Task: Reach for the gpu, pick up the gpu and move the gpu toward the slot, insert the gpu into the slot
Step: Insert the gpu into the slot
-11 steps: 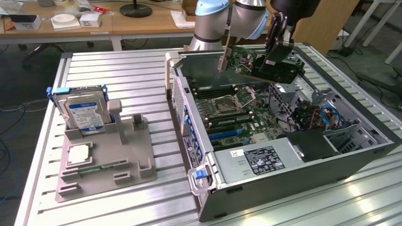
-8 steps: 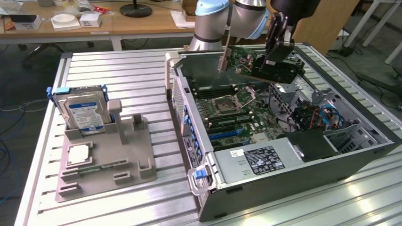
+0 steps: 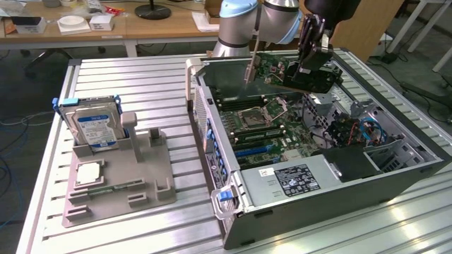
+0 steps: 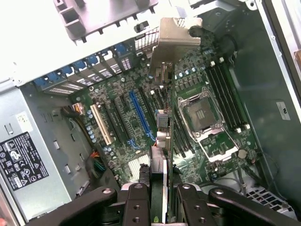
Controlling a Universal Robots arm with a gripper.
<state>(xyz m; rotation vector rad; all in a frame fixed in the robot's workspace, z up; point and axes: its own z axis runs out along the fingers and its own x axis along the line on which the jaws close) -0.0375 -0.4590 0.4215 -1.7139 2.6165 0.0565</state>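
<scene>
Green and flat, the gpu [image 3: 282, 69] hangs in the air above the open computer case [image 3: 395, 174], near the case's far end, and your fingers [image 4: 141, 202] are pinched onto it, so you are holding it up. In the wrist view you look down along the card's thin edge [image 4: 162, 141], with its silver metal end piece [image 4: 171, 40] at the far end, over the board inside the case. The card is not touching the board; it is lifted well clear of it. The case lies on its side on the ribbed metal surface [image 3: 127, 74] with its big side off. Inside it you can see one green board [image 4: 141, 117], one square silver chip socket [image 4: 202, 115] with nothing in it, one long blue slot [image 4: 141, 115], one white slot [image 4: 103, 125], and four thin dark memory slots [image 4: 225, 94] in a row beside the socket. One grey power box [image 3: 289, 180] with a black sticker sits at the case's near end, and a bunch of coloured wires [image 3: 353, 132] lies toward the exterior view's right. To the exterior view's left of the case, one grey holder tray [image 3: 116, 174] sits on the surface. It holds one silver hard drive [image 3: 95, 127] with a blue label, standing upright in its slot at the back, and one small square silver chip [image 3: 88, 173] lying flat.
</scene>
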